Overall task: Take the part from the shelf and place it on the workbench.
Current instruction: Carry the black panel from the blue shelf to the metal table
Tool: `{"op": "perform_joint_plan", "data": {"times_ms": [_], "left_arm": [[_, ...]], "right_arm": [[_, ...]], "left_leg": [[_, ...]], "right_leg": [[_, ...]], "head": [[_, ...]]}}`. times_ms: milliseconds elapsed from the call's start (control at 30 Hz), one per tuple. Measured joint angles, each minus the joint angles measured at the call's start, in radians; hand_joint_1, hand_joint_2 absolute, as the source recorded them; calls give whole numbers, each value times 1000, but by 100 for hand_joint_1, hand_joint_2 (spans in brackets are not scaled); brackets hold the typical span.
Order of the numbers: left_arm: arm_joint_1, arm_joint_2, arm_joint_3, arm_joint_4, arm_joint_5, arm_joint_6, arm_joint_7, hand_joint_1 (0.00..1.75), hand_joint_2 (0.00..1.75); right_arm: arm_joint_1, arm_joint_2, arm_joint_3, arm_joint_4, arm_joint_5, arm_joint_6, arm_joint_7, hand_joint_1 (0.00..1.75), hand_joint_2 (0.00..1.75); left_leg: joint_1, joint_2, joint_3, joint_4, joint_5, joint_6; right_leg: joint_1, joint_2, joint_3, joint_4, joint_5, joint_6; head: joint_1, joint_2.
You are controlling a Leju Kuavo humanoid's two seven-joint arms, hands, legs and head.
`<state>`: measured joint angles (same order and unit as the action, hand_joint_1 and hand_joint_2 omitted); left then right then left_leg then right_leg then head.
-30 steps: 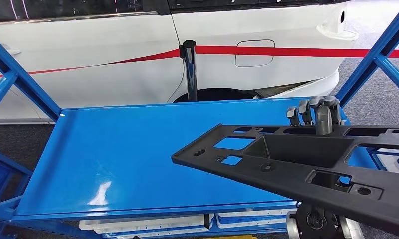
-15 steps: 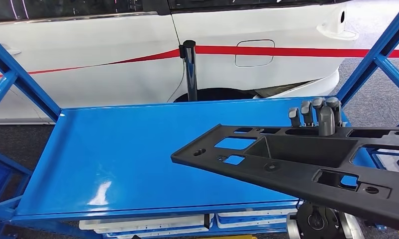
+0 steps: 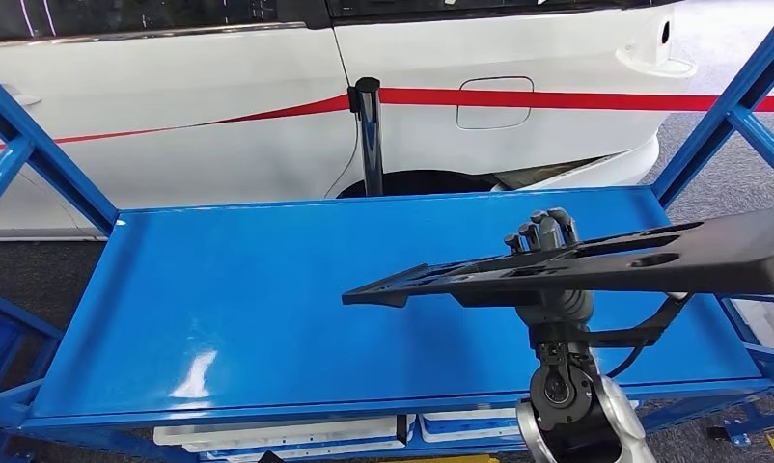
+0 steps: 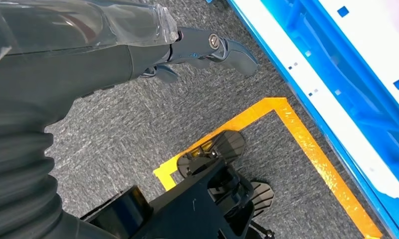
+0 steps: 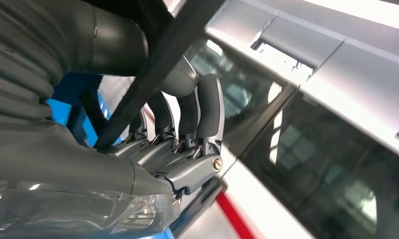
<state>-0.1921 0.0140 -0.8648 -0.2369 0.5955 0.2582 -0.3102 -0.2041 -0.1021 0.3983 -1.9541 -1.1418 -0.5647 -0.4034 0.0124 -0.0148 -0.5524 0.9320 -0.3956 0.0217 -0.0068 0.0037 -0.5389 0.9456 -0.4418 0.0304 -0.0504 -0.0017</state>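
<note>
A long black plastic part (image 3: pixel 653 256) with several cut-outs hangs almost edge-on above the right half of the blue shelf deck (image 3: pixel 248 289), its narrow end pointing left. My right hand (image 3: pixel 547 246) grips it from below, fingers hooked over the far edge. In the right wrist view those fingers (image 5: pixel 207 114) curl around the dark edge of the part (image 5: pixel 157 64). My left hand (image 4: pixel 202 47) hangs over grey carpet, holding nothing, with its fingers apart.
A white car (image 3: pixel 219 106) with a red barrier belt in front of it stands close behind the shelf, a black post (image 3: pixel 368 135) between them. Blue diagonal braces (image 3: pixel 36 154) rise at both shelf ends. White trays (image 3: pixel 287 434) lie under the deck. Yellow tape (image 4: pixel 307 149) marks the floor.
The part has tipped from a slanted face-up lie to nearly level and edge-on, and sits lower over the deck. My right hand has shifted left under it.
</note>
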Motion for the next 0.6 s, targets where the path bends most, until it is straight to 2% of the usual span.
{"op": "perform_joint_plan", "data": {"times_ms": [267,600], "left_arm": [[-4,-2,0,0,-5,12,2,0,175],[-9,-3,0,0,-22,29,12,0,175]], "right_arm": [[-7,26,1,110,-3,-8,-6,175,175],[-8,42,0,169,-24,4,-9,175,175]], "left_leg": [[0,0,0,0,0,0],[0,0,0,0,0,0]], "right_leg": [[0,0,-1,0,0,0],[0,0,0,0,0,0]], "head": [[0,0],[0,0]]}}
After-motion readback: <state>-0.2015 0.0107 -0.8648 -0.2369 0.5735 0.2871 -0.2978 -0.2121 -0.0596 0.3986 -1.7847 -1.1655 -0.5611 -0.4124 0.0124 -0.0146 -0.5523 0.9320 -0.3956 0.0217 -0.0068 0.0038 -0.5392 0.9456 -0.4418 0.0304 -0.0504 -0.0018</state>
